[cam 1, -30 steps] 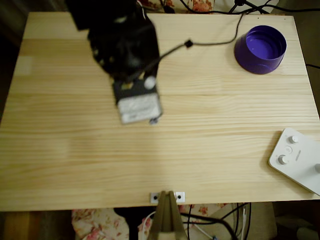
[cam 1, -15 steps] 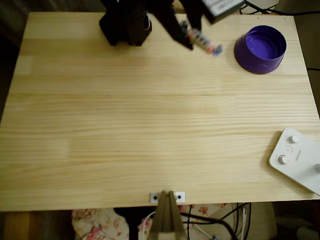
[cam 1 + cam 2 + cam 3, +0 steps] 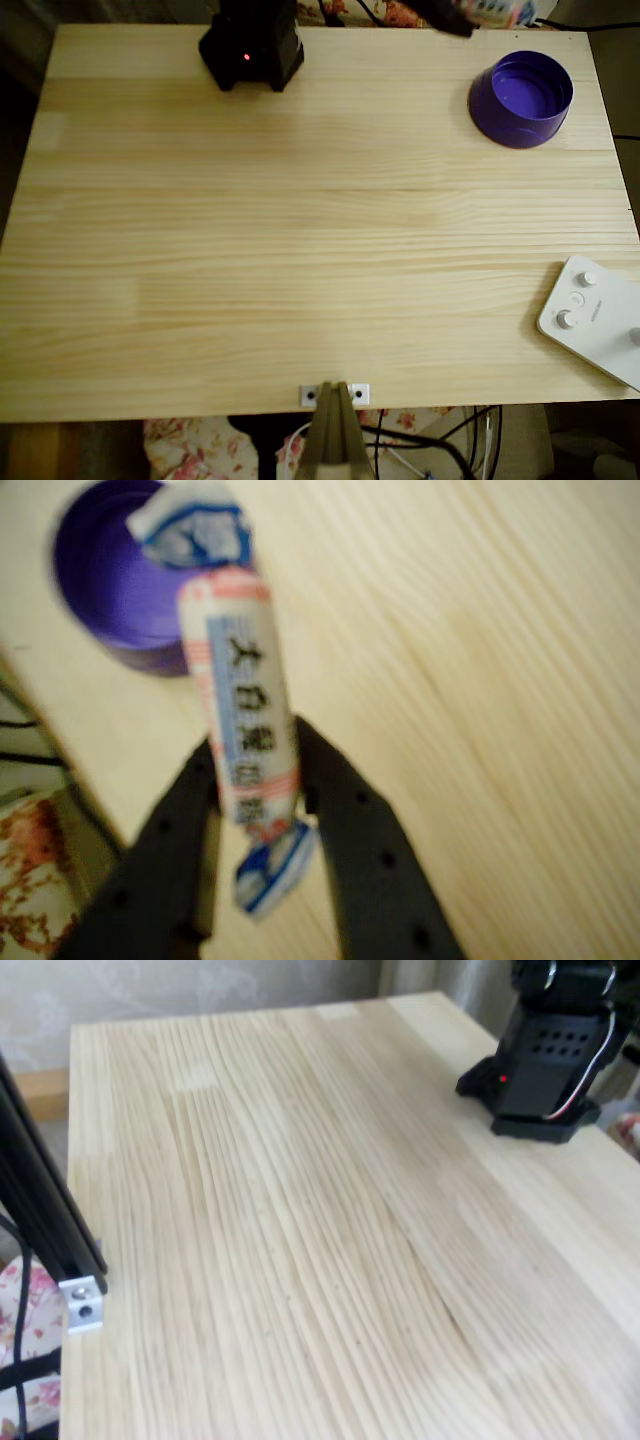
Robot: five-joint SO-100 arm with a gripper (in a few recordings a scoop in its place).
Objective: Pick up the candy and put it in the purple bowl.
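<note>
Candy: light, thin, crinkly wrapper likely slick; firm middle is the place to hold, not the limp twisted ends. Tool pinches its lower middle, lifted off the table, bowl behind its top end. Overhead view places the candy just beyond the bowl; wrist view gives the grip itself.

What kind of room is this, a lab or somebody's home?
Probably a home hobby setup, not a formal lab: a plain pine table carrying a small black robot arm base, loose cables trailing off it, and flowered fabric beneath its edge.
</note>
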